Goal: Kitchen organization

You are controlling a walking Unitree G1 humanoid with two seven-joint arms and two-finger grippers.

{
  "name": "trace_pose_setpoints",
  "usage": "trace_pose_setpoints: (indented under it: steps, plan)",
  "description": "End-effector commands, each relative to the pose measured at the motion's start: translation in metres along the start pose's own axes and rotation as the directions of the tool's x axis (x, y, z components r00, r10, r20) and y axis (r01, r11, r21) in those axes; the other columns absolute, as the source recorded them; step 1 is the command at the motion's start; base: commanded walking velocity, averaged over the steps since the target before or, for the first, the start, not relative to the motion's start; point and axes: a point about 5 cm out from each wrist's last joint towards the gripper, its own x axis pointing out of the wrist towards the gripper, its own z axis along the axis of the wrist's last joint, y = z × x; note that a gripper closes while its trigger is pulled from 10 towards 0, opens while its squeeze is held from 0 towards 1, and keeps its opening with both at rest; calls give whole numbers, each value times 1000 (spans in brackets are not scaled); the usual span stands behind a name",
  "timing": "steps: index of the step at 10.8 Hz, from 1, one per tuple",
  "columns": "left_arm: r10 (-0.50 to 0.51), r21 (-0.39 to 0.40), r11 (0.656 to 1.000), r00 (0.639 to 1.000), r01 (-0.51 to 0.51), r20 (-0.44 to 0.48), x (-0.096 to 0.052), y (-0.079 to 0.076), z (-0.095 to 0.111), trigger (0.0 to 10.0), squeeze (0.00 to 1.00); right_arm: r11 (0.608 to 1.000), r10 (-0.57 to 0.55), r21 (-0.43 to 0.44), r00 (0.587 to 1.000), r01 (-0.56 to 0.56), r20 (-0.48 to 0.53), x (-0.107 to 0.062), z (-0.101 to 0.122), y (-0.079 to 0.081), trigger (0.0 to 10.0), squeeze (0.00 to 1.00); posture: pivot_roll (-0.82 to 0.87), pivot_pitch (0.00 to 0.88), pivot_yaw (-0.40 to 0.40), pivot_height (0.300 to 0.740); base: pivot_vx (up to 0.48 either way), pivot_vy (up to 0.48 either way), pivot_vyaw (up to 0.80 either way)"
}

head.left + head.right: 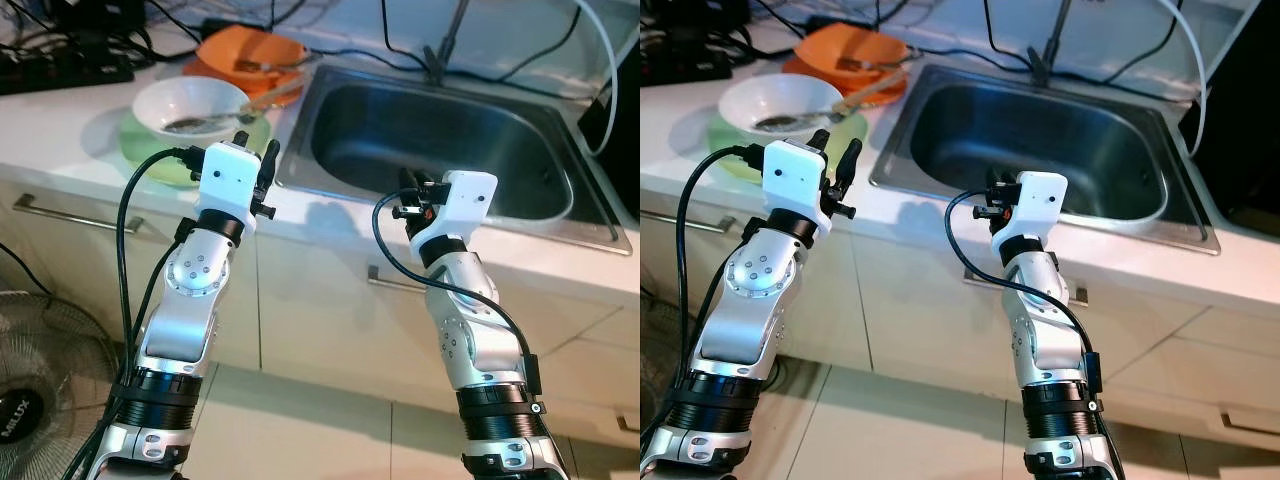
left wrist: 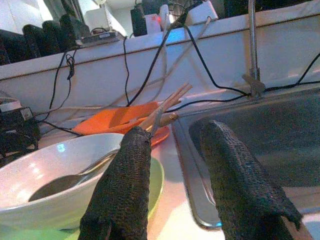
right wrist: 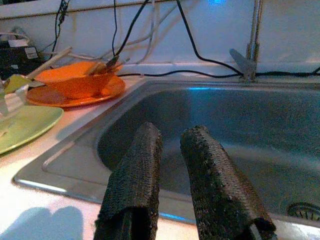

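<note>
The left gripper (image 1: 255, 157) is hovering, fingers spread, beside the white bowl (image 1: 190, 105) on the counter (image 1: 60, 125), likely lining up a grasp, while the right gripper (image 1: 412, 190) is waiting narrowly parted and empty at the sink (image 1: 440, 130) rim.

Brushed steel sink (image 1: 520, 215), glossy white bowl (image 1: 185, 103), rough-textured black left pincer (image 2: 175, 187) fingers (image 2: 125, 185)

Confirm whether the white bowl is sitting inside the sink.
No. The white bowl rests on a green plate on the counter, left of the sink, with a spoon lying in it.
</note>
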Motion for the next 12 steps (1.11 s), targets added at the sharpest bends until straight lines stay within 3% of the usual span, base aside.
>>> trace_pose_setpoints:
  steps: [1,4,5,6,12]
  plan:
    - [-20,4,1000,1000,20,6,2,-3,2,10000,0,1000,-2,12,1000,2,30,3,6,0,10000,0,-72,46,-92,740,352,0,0]
    - [-21,4,1000,1000,21,6,2,-3,2,10000,0,1000,-1,18,999,1,34,3,7,1,10000,0,-69,46,-93,740,369,0,0]
    - [-22,3,1000,1000,22,6,2,-3,1,10000,0,1000,-1,24,999,0,38,3,8,1,10000,827,-69,46,-93,740,379,0,0]
    - [-26,0,1000,1000,26,6,1,-3,1,10000,1000,999,-2,41,999,1,43,3,8,1,10000,1000,-69,46,-93,740,337,0,0]
    - [-47,-9,999,999,47,10,1,-5,1,10000,1000,999,-8,47,999,6,43,3,7,1,10000,1000,-68,46,-89,740,355,0,0]
